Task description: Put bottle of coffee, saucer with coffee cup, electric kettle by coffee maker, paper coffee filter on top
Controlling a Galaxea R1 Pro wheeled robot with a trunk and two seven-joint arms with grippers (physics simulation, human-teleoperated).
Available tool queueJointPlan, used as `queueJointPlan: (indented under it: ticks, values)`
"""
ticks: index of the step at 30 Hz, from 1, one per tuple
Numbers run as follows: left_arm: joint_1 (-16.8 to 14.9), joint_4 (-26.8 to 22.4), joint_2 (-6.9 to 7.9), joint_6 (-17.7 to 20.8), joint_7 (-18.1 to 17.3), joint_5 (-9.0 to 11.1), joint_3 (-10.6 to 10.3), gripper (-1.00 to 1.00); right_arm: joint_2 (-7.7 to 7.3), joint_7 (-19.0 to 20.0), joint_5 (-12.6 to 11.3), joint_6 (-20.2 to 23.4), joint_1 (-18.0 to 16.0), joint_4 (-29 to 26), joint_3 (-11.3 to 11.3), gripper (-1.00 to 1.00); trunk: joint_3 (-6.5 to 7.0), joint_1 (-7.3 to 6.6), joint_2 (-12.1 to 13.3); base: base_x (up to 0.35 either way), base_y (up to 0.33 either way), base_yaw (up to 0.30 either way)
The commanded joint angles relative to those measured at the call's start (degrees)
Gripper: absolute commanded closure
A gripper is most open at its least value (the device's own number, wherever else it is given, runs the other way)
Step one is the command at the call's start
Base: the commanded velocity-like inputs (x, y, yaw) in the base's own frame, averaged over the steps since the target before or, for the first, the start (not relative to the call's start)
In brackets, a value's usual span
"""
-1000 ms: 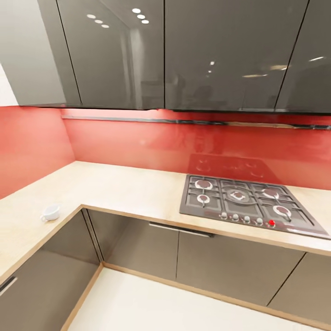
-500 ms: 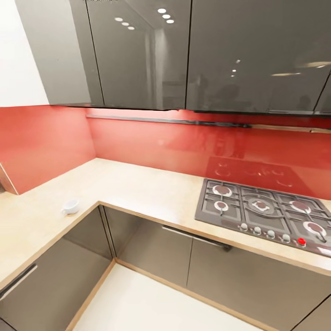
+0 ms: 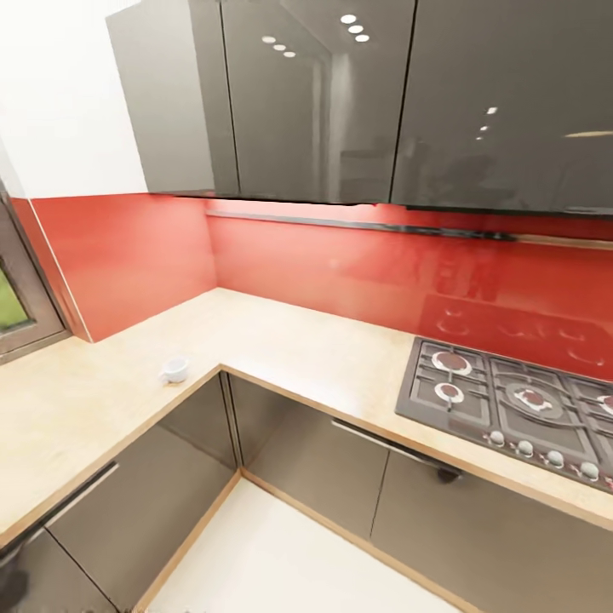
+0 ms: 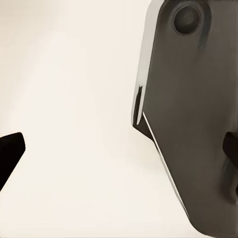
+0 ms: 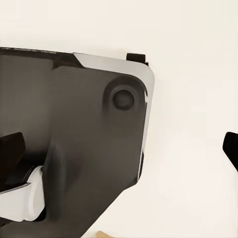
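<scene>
A tiny white coffee cup (image 3: 174,369) stands on the tan speckled countertop (image 3: 281,340), close to the front edge at the inner corner of the L. The coffee maker, bottle of coffee, kitchen shelf, saucer and electric kettle are out of view. In the left wrist view my left gripper (image 4: 119,153) is open, its black fingertips (image 4: 10,154) far apart over pale floor with nothing between them. In the right wrist view my right gripper (image 5: 121,148) is open too, and the dark robot base (image 5: 74,129) lies beneath it.
A gas hob (image 3: 519,400) is set into the counter at the right. Glossy grey wall cabinets (image 3: 358,102) hang above a red backsplash (image 3: 340,264). Grey base cabinets (image 3: 315,460) with silver handles line the corner. A window frame (image 3: 21,298) shows at the far left. Pale floor (image 3: 281,553) lies in front.
The head camera has swung to the left, so the whole picture has slid right. The window frame has come into view. The cup stays where it was on the counter.
</scene>
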Motion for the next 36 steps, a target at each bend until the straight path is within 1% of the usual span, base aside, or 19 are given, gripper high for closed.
queueJointPlan:
  ticks: [1,12,14,19,21,36]
  values:
    - [-0.1,0.1,-0.02,-0.3,0.0,0.5,-0.3,-1.0,-0.04,0.2,0.5,0.3,0.0,-0.2,-0.1,-1.0,-0.11,0.03,-0.1,0.0,0.0,0.275]
    - [-0.1,0.2,0.15,-0.3,0.2,0.5,-0.4,-1.0,-0.02,0.2,0.5,0.3,0.0,-0.2,-0.1,-1.0,-0.11,0.03,-0.1,0.0,0.0,0.275]
    - [-0.1,0.2,0.28,-0.3,1.2,0.6,-0.3,-1.0,-0.02,0.2,0.5,0.3,0.0,-0.2,-0.1,-1.0,-0.11,0.03,-0.1,0.0,0.0,0.276]
    - [-0.1,0.2,0.21,-0.3,5.1,1.2,-0.4,-1.0,-0.03,0.3,0.5,0.3,0.0,-0.2,-0.1,-1.0,-0.07,0.03,-0.1,0.0,0.0,0.277]
    - [-0.1,0.2,0.13,-0.3,5.7,1.3,-0.4,-1.0,-0.02,0.3,0.5,0.3,0.0,-0.2,-0.1,-1.0,-0.02,0.03,-0.1,0.0,0.0,0.276]
    - [-0.1,0.1,-0.19,-0.4,6.3,1.2,-0.3,-1.0,-0.04,0.3,0.5,0.3,0.0,-0.2,-0.1,-1.0,0.63,0.03,-0.1,0.0,0.0,0.271]
